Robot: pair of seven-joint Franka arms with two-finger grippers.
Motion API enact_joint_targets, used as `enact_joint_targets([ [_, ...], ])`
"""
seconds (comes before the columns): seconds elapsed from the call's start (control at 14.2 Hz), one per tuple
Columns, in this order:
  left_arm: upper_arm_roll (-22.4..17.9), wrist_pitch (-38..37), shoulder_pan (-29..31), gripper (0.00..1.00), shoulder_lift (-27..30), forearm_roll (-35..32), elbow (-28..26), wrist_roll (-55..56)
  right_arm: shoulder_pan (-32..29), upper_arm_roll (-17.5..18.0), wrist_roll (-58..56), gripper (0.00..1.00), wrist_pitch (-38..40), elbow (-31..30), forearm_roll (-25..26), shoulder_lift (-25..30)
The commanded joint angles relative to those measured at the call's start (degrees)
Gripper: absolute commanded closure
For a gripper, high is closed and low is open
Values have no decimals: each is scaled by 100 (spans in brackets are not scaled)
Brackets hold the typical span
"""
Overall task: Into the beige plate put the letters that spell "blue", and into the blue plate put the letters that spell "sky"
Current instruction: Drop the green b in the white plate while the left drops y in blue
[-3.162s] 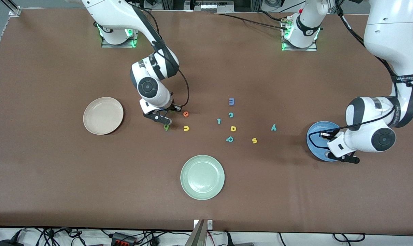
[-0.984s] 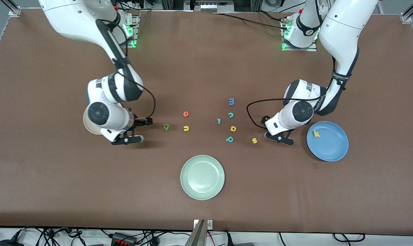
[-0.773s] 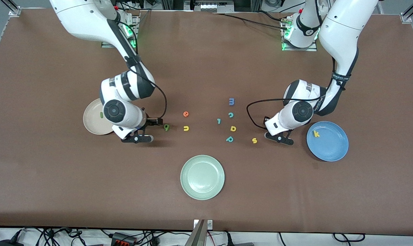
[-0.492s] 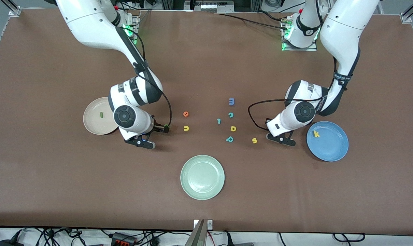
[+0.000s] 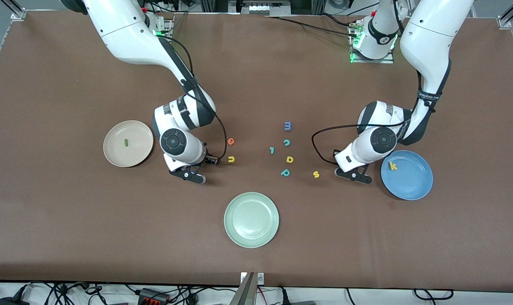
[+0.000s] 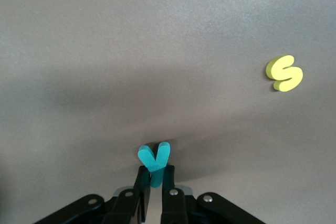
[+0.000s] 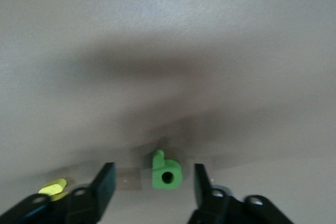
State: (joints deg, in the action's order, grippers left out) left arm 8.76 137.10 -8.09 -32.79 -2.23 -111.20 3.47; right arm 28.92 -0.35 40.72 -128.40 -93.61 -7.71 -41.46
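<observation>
Left gripper [image 6: 156, 182], just beside the blue plate [image 5: 413, 186], is clenched on the teal y [image 6: 155, 158]; next, carry it over that plate. Right gripper [image 7: 152, 182] straddles the light-green b [image 7: 166, 170], fingers apart, at the yellow u's [image 5: 231, 159] nine o'clock; next, clamp it

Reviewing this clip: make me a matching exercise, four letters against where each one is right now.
Letters:
1. yellow k
2. dark-green l
3. teal y
4. light-green b

Places:
A. between the open fingers of the right pincer
B. in the beige plate
C. pinched in the shut left pincer
D. in the blue plate

Pairs: 1-D, 2-B, 3-C, 4-A
</observation>
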Motion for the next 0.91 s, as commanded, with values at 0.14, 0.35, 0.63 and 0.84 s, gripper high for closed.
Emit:
enact_joint_targets([
  [0.14,-14,-322,149,94,97,-138,203,-39,61,-1,85,43,-9,54,-64,-99],
  [0.35,-6,-1235,666,94,132,-138,817,-776,61,-1,85,43,43,-8,-64,-99],
  [0.63,-14,-2319,1343,93,106,-146,1513,-1576,52,-1,67,43,52,-34,-64,-99],
  [0.84,-6,-2319,1836,93,27,-374,1400,-1947,52,-1,50,68,52,-60,-64,-99],
])
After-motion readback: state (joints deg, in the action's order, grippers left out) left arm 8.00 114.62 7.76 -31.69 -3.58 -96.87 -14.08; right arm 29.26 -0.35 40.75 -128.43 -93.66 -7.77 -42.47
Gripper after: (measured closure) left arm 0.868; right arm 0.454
